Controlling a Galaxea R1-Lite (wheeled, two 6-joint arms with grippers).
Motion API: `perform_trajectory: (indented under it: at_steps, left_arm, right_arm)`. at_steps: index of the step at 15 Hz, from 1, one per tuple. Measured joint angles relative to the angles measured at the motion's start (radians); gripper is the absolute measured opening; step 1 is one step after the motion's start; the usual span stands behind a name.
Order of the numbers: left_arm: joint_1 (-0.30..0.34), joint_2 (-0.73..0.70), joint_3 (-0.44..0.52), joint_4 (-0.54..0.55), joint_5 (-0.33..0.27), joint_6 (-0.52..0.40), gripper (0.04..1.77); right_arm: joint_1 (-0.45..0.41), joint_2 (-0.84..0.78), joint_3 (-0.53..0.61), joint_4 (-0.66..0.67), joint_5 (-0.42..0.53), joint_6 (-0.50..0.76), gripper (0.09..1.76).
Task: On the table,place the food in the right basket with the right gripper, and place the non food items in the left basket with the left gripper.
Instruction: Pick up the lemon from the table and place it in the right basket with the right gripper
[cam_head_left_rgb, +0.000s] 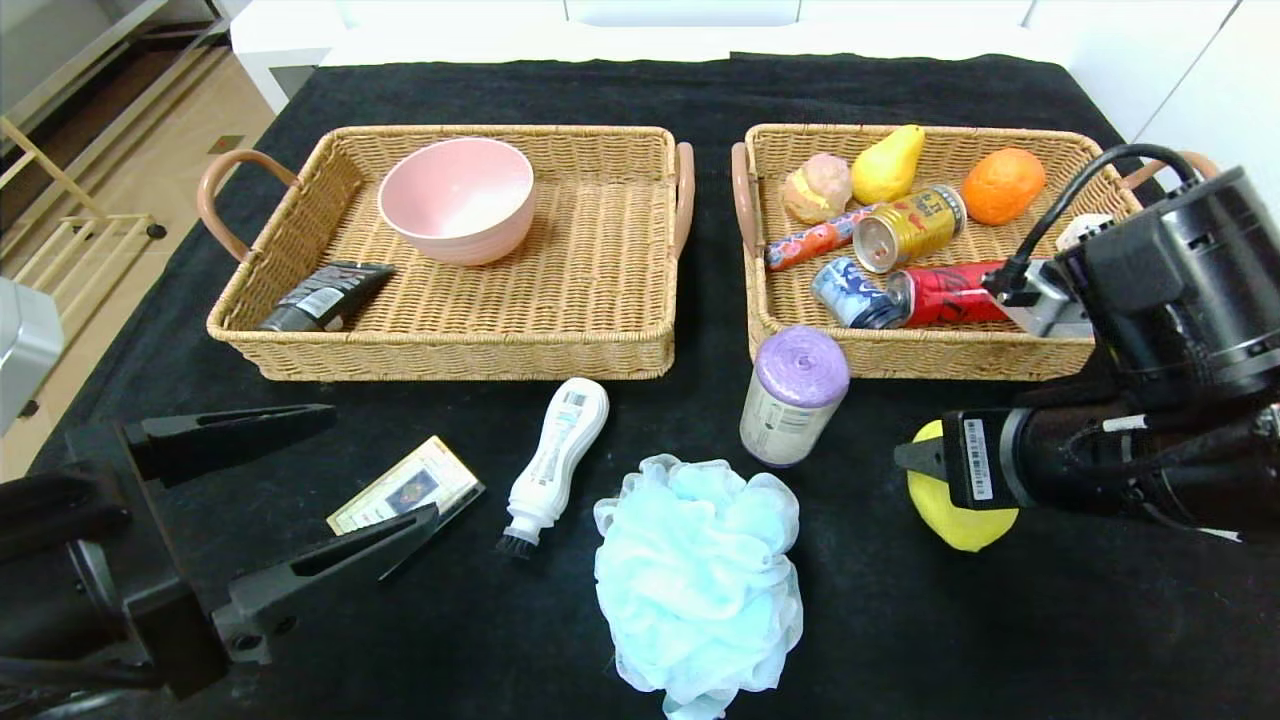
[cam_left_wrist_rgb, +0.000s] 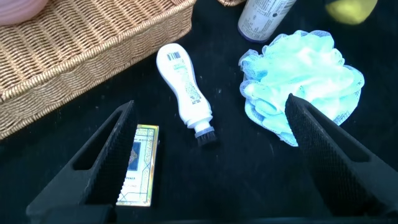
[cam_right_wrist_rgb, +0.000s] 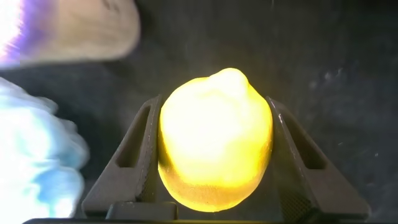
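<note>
Head camera high, facing down; wrist cameras close, low; all share blue loofah (cam_head_left_rgb: 697, 580).

Yellow lemon (cam_right_wrist_rgb: 214, 137); pale blue loofah (cam_head_left_rgb: 695, 575); pink bowl (cam_head_left_rgb: 458, 197); tan wicker baskets (cam_head_left_rgb: 450, 345); black cloth (cam_head_left_rgb: 1000, 620).

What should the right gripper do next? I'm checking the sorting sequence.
Probably lift higher. The right gripper has its fingers closed against both sides of the yellow lemon, which is held above the black cloth just before the right basket; raising it would clear that basket's near wall.
</note>
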Motion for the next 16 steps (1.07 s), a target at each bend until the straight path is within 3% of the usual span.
perform_trajectory:
  at_steps: [16]
  left_arm:
    - [0.001, 0.001, -0.003, 0.000, 0.001, -0.001, 1.72]
  right_arm:
    - [-0.127, 0.133, -0.451, -0.014, -0.004, -0.172, 1.07]
